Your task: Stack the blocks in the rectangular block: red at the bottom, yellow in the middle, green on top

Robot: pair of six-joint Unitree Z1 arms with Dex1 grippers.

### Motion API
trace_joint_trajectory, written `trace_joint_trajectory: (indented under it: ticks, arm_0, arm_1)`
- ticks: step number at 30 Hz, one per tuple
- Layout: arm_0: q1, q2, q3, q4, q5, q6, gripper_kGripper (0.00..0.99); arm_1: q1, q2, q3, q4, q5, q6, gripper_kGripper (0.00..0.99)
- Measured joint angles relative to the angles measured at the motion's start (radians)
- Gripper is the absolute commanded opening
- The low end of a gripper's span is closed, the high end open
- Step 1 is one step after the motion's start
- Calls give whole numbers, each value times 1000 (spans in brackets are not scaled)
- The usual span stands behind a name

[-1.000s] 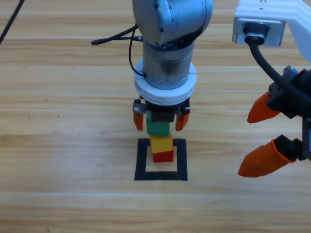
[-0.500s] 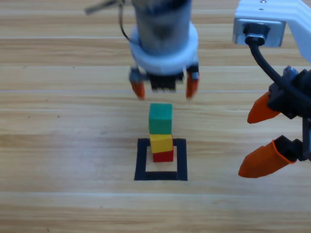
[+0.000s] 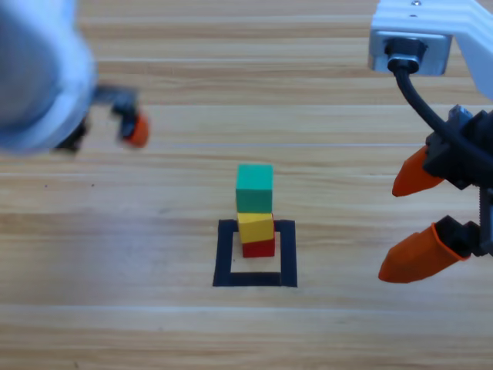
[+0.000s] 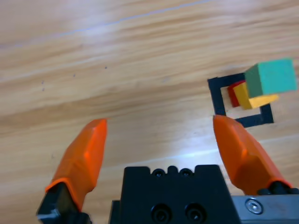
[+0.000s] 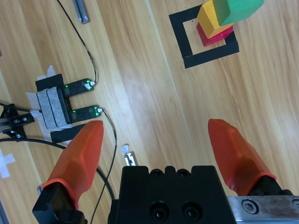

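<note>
Stack stood complete inside the tape outline; both grippers were clear of it.

At far left, the left gripper was well apart from the tower, its orange jaws spread wide and holding nothing. At centre, the red cube sat on the wood inside the black tape square, toward its far side; the yellow cube rested on it, slightly turned, and the teal-green cube topped the column. At right, the right gripper waited near the picture's edge, jaws apart and empty. Judged from this layout, the stacking step was finished; any next move called only for keeping both arms away from the tower, which looked easily toppled.
</note>
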Motion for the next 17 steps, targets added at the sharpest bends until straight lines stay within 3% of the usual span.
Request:
trace_joint_trajectory:
  ticks: [3,7,17]
  arm_0:
    - [-6,-170,193,-167,0,131,990]
    - [-7,-321,324,-286,0,233,990]
    - [-7,-449,443,-319,-7,267,990]
  arm_1:
    - [1,0,0,2,0,-3,989]
    - [1,0,0,2,0,-3,989]
    - [3,0,0,2,0,-3,989]
